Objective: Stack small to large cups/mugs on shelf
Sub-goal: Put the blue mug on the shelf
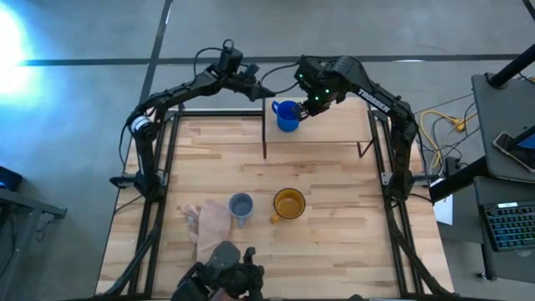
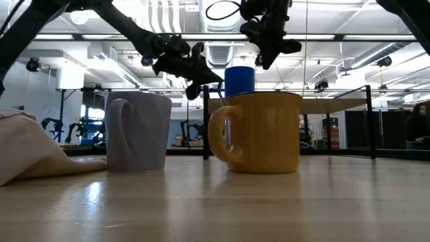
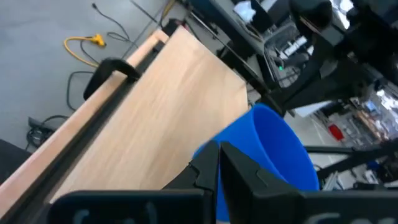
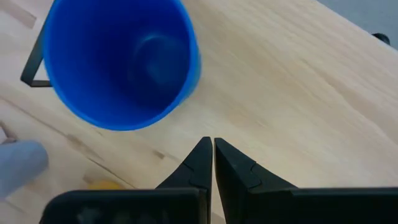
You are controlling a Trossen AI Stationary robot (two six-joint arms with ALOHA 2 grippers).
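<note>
- The blue mug (image 1: 287, 115) stands upright on the shelf (image 1: 343, 125), near its left end.
- The left pincer (image 1: 266, 92) hangs just beside the blue mug's far left side, fingers pressed together, holding nothing.
- The right pincer (image 1: 306, 110) hovers just right of the blue mug, also closed and empty.
- The grey mug (image 1: 241, 207) and yellow mug (image 1: 288, 204) stand side by side on the tabletop (image 1: 334, 242), well apart from the shelf.
- A cloth (image 1: 209, 221) lies touching the grey mug's left.
</note>
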